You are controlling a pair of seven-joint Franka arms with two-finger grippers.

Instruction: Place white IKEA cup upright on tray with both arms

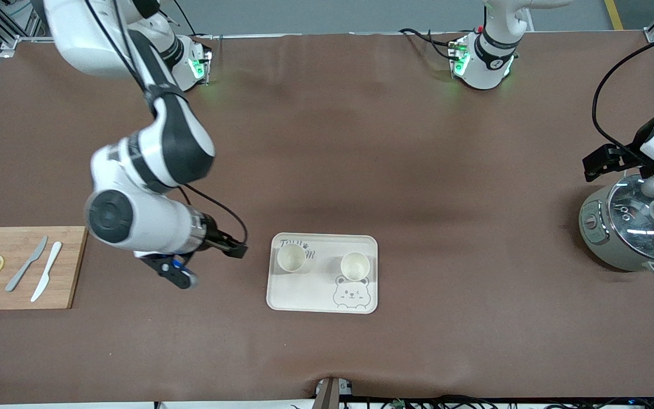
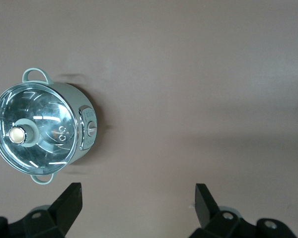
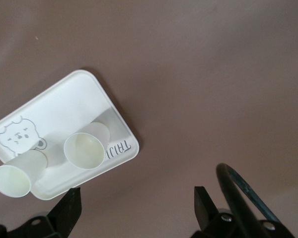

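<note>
2 white cups stand upright on the tray (image 1: pixel 323 301), mouths open to the ceiling. One cup (image 1: pixel 291 257) sits over the grey lettering, toward the right arm's end; the other cup (image 1: pixel 355 265) sits just above the winking bear, toward the left arm's end. The 2 are apart, not touching, and neither is held.

The right gripper (image 3: pixel 134 208) hangs over bare tabletop (image 1: pixel 327 142) just beside the tray, jaws spread wide with nothing between them. The left gripper (image 2: pixel 138 206) is up over the tabletop near the lidded pot (image 1: pixel 633 227), well away from the tray, jaws likewise spread and empty; that arm looks to be waiting.

Now the handling. These cups read as small, thin-walled and light, likely stiff plastic or ceramic with a smooth, slippery skin. Light means a nudge will tip or slide one, and the tray's slick surface offers little grip underneath. The walls taper to a narrower base, so a squeeze low down could squirt the cup upward. Best bet, to my eye: 1 finger inside the rim and 1 outside, pinching the wall near the top, or a span across the body just under the rim with gentle force.

By the look of it, the placing is done or nearly so.
</note>
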